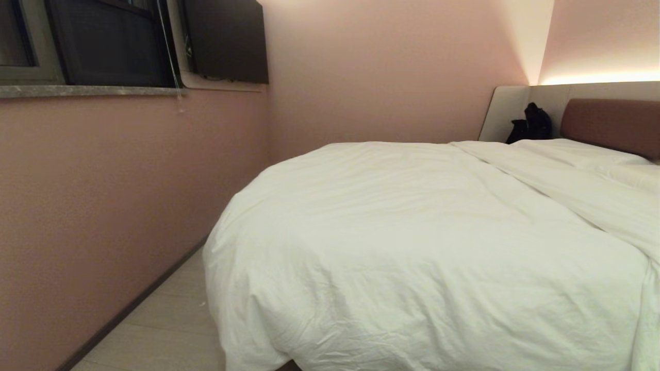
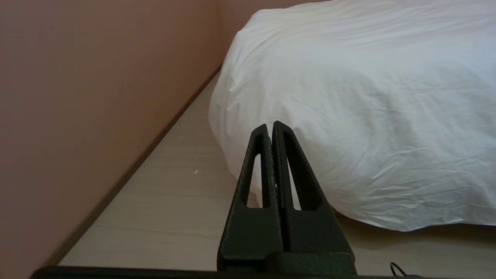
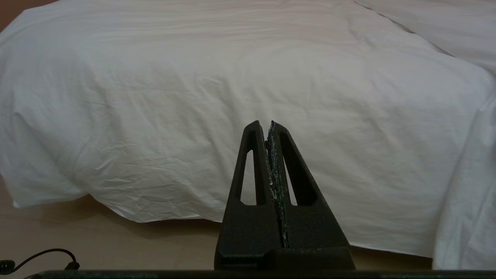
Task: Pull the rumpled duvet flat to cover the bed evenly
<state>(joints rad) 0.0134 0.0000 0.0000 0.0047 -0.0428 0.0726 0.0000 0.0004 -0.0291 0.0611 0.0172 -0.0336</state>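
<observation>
Duvet (image 2: 368, 116) beyond left tool (image 2: 271, 126)

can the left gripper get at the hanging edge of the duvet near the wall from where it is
Probably yes. The left gripper is shut and points at the duvet where it drapes toward the floor, with nothing between them. It must open first.

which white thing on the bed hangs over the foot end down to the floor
The duvet: puffy, wrinkled, draped over the foot end. The pillows lie flat by the headboard.
</observation>
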